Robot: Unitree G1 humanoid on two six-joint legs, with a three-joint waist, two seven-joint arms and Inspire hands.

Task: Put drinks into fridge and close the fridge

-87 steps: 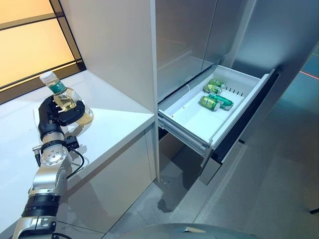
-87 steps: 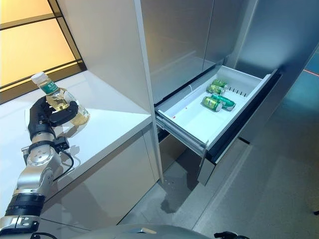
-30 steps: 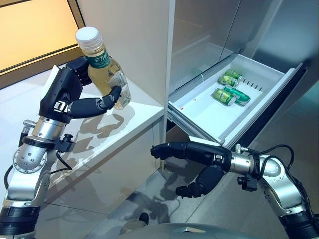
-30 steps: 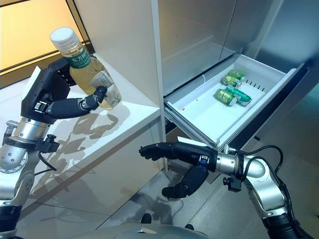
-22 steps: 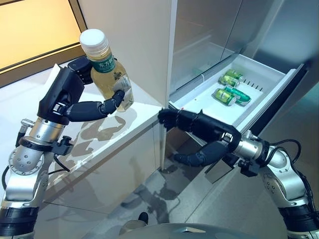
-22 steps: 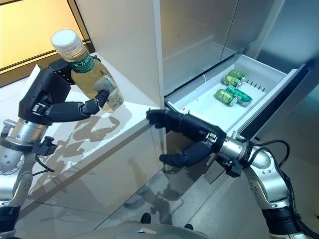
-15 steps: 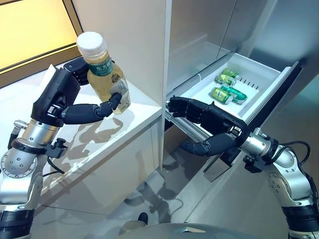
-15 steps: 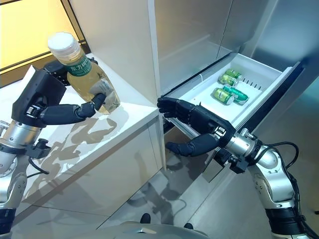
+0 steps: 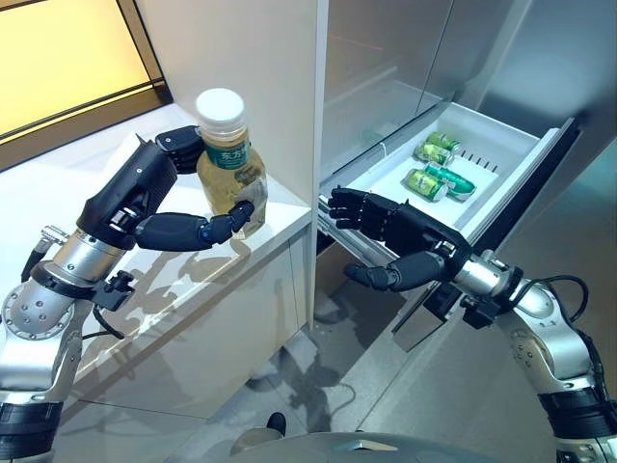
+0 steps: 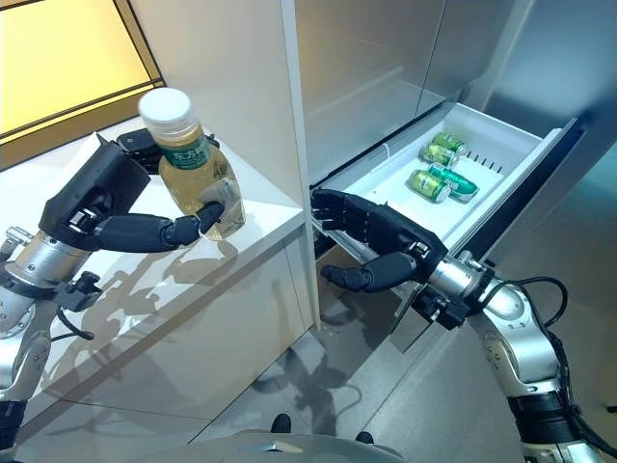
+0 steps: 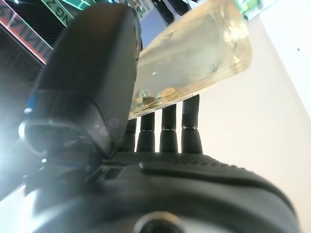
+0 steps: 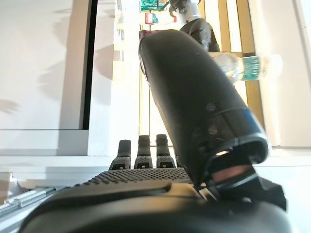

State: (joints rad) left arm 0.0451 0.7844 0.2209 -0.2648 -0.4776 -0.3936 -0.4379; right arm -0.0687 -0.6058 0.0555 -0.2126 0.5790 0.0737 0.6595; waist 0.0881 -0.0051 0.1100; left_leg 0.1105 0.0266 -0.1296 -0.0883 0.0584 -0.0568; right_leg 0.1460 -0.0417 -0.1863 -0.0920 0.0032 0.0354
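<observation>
My left hand (image 9: 145, 198) is shut on a clear bottle (image 9: 229, 159) of pale yellow drink with a white cap and green label, held upright above the white counter's right edge. The bottle also shows in the left wrist view (image 11: 194, 58) and small in the right wrist view (image 12: 248, 65). My right hand (image 9: 405, 241) is open, fingers spread, in the air in front of the open fridge drawer (image 9: 386, 193), to the right of the bottle and apart from it. Green cans (image 9: 429, 174) lie in the drawer's far end.
The white counter (image 9: 174, 280) runs along the left, with a tall white panel (image 9: 260, 68) at its right end. The steel fridge front (image 9: 405, 48) rises behind the pulled-out drawer. Grey floor (image 9: 453, 386) lies below.
My left hand has carried the bottle to the right and higher, toward my right hand. My right hand has risen from low by the floor to in front of the drawer.
</observation>
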